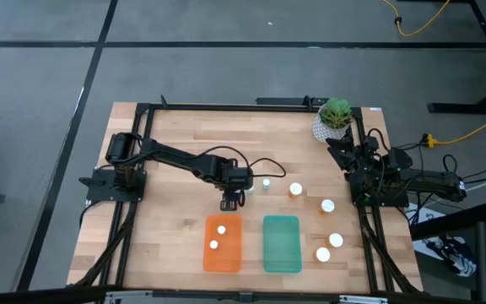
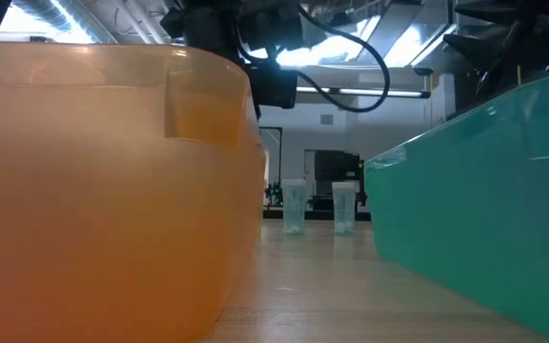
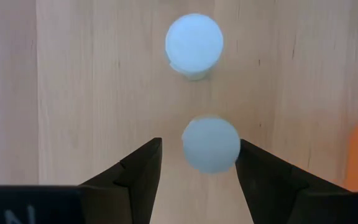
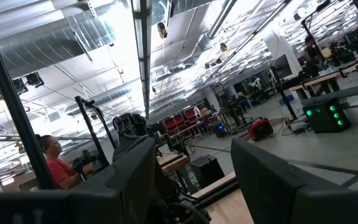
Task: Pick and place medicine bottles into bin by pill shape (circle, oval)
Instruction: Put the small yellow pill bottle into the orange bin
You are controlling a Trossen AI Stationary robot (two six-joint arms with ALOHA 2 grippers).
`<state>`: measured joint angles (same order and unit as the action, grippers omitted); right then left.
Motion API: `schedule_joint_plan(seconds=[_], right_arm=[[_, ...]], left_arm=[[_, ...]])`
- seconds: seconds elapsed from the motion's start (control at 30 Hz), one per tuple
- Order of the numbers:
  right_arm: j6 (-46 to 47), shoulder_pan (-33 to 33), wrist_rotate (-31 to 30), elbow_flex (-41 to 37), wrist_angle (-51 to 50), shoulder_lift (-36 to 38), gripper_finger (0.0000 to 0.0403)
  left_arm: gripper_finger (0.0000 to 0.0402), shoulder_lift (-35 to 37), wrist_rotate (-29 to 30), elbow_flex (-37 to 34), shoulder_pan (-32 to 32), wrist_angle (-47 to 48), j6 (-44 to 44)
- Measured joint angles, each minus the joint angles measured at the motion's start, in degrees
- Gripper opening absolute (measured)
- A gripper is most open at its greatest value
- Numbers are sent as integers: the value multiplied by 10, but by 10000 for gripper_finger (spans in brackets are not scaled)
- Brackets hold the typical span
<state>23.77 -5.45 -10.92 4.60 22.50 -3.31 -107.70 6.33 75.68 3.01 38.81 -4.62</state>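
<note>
My work surface is a wooden table (image 1: 167, 228). On it lie an orange bin (image 1: 223, 243) and a teal bin (image 1: 282, 244) side by side, a potted plant (image 1: 334, 118) in the far right corner, and several white-capped bottles (image 1: 296, 190) standing apart.

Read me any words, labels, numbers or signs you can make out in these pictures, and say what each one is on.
No text can be read whole.
Left wrist view: pale letter strokes at the picture's bottom edge, on the left gripper's dark body, cut off, unreadable.
Medicine bottles: only white caps and amber bodies show; any labels too small.
Orange bin and teal bin: no markings visible.
Right wrist view: no readable signs in the room.
</note>
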Motion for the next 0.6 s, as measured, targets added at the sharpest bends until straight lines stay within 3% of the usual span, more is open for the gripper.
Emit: schedule_joint_plan(seconds=[0.6], right_arm=[[0, 0, 0, 0, -16, 0, 213]], left_arm=[[193, -6, -6, -2, 1, -41, -2]])
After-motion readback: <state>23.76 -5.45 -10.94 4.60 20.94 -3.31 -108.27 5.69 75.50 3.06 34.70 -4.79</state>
